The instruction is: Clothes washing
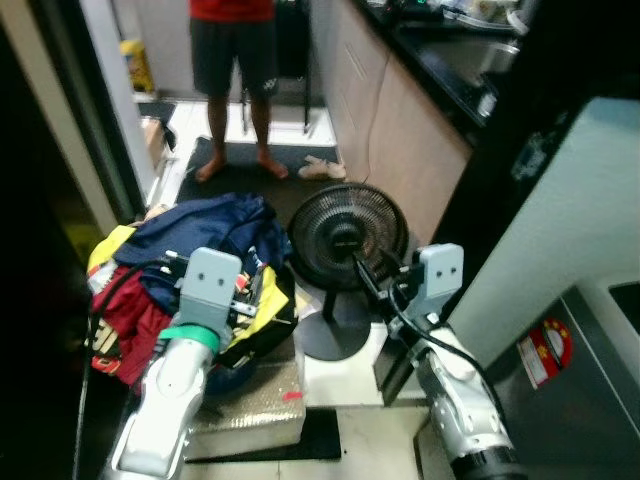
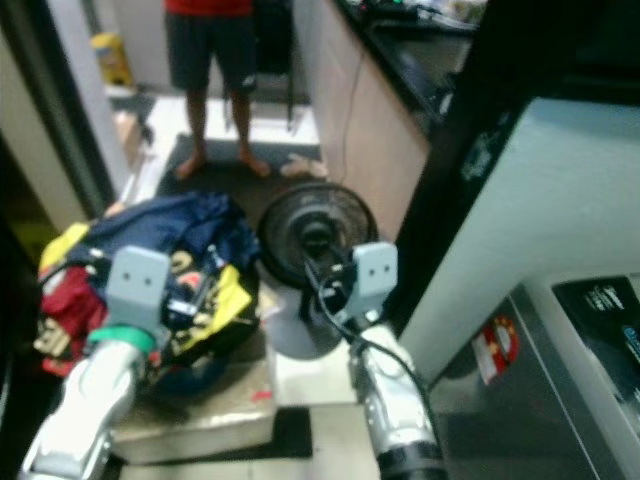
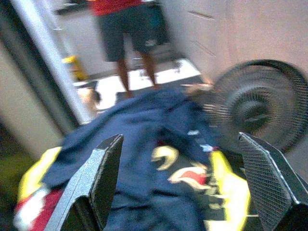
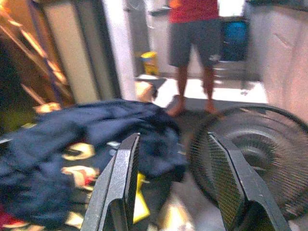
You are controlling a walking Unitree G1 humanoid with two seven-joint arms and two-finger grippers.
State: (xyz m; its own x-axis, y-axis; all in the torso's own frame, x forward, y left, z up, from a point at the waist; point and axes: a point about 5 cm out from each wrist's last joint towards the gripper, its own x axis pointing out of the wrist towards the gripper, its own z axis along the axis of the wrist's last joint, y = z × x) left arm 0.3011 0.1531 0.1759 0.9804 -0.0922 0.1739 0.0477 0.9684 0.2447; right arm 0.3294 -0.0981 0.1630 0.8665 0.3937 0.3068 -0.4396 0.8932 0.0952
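A heap of clothes point(image 1: 190, 265), navy, yellow and red, was seen piled on a box just left of a black floor fan point(image 1: 348, 240). The left gripper point(image 3: 185, 185), fingers spread and empty, was held directly over the heap and was judged the nearer; the right gripper point(image 4: 175, 185), likewise parted, was pointed between heap and fan. A person point(image 1: 235, 80) stood beyond.

Clothes point(image 1: 190, 270) left of fan point(image 1: 348, 240) (touching) —

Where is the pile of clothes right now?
The pile of clothes sits on a box at the robot's left front, under the left gripper and just left of the black fan.
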